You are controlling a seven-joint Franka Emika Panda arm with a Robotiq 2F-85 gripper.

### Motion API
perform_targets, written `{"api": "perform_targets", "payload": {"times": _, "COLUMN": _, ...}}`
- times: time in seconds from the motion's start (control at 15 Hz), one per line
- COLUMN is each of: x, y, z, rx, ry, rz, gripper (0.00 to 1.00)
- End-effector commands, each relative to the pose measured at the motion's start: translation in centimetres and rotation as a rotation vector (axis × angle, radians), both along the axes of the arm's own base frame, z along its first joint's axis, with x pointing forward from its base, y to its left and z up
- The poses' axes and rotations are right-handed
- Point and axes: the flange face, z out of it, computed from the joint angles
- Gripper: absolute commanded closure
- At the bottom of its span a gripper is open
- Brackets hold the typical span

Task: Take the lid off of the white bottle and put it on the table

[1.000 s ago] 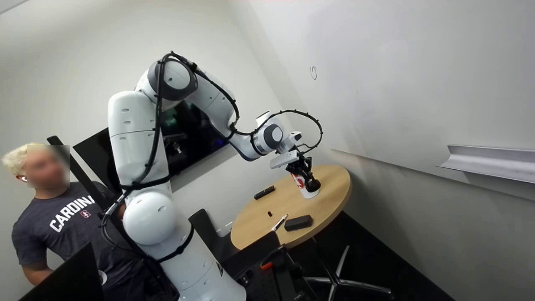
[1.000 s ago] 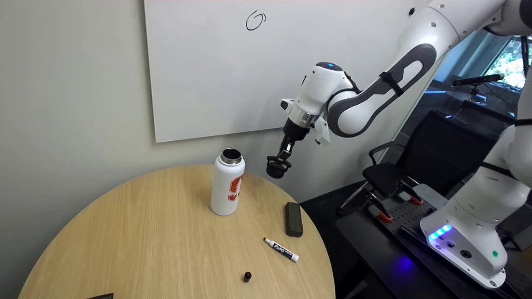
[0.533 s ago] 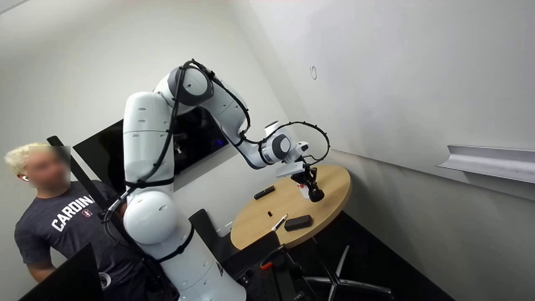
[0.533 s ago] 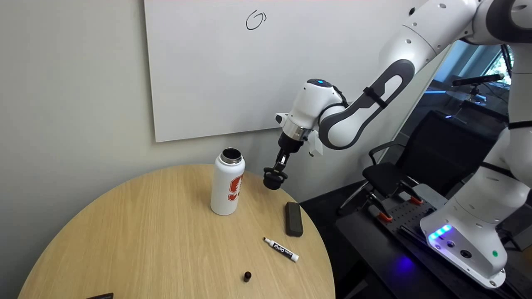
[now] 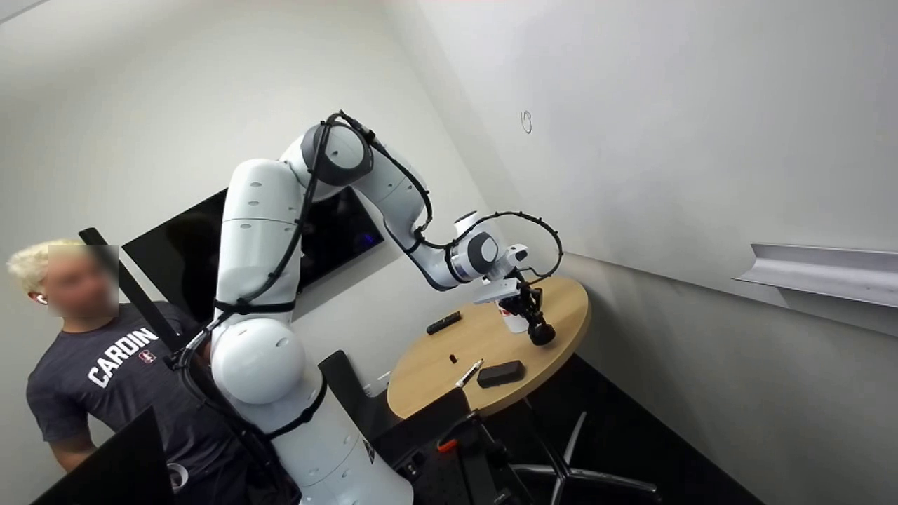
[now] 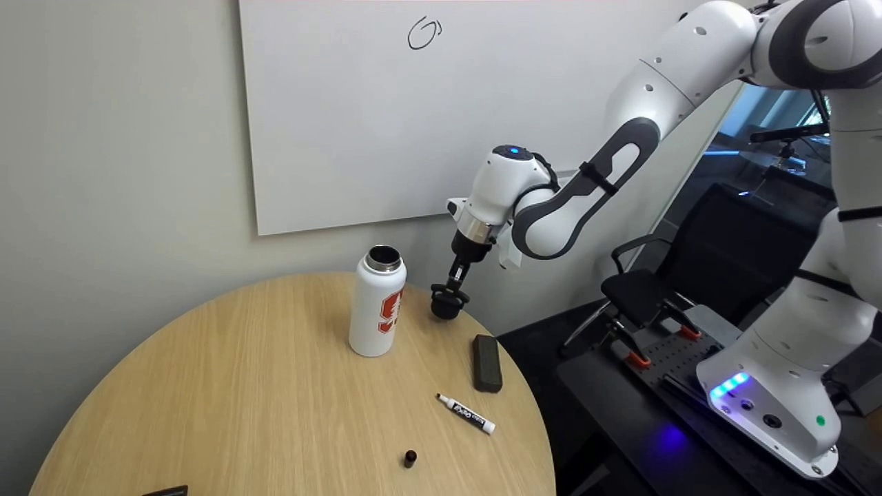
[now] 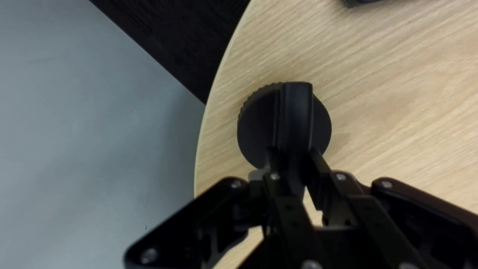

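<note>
"What is the gripper [image 7: 293,160] doing?"

"It's grasping the black lid [image 7: 257,130] by its handle."

"Where is it holding the lid?"

"Over the table [image 6: 275,386], near the edge. I'm not managing to tell whether the lid is touching down."

"How is the white bottle [image 6: 374,313] standing?"

"It's standing upright, near the lid but apart from it, and its mouth is showing open."

"Anything else?"

"A marker [image 6: 466,415] is lying nearby."

In an exterior view, a whiteboard [image 6: 344,124] is hanging on the pale wall [image 6: 124,138] behind the far edge of the round table [image 6: 262,393]; beyond the right edge, an office chair [image 6: 730,251] is standing and a window [image 6: 809,116] is glowing. In an exterior view, a flat-screen television [image 5: 338,238] is hanging beyond the left edge.
</note>
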Motion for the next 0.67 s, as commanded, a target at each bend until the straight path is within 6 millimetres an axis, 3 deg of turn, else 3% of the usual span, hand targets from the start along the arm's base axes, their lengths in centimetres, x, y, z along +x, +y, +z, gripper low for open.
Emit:
{"api": "perform_targets", "payload": {"times": 0.0, "x": 0.6, "y": 0.4, "z": -1.0, "rx": 0.008, "ry": -0.023, "rz": -0.024, "gripper": 0.89}}
{"api": "perform_targets", "payload": {"times": 0.07, "x": 0.6, "y": 0.5, "z": -1.1, "rx": 0.005, "ry": -0.025, "rz": -0.019, "gripper": 0.88}}
{"api": "perform_targets", "payload": {"times": 0.13, "x": 0.6, "y": 0.6, "z": -1.0, "rx": 0.005, "ry": -0.03, "rz": -0.015, "gripper": 0.76}}
{"api": "perform_targets", "payload": {"times": 0.2, "x": 0.5, "y": 0.6, "z": -0.6, "rx": 0.002, "ry": -0.048, "rz": -0.01, "gripper": 0.54}}
{"api": "perform_targets", "payload": {"times": 0.33, "x": 0.2, "y": 0.3, "z": 0.8, "rx": -0.013, "ry": -0.09, "rz": -0.001, "gripper": 0.5}}
{"api": "perform_targets", "payload": {"times": 0.6, "x": -1.3, "y": -0.7, "z": 5.9, "rx": -0.037, "ry": -0.191, "rz": 0.016, "gripper": 0.21}}
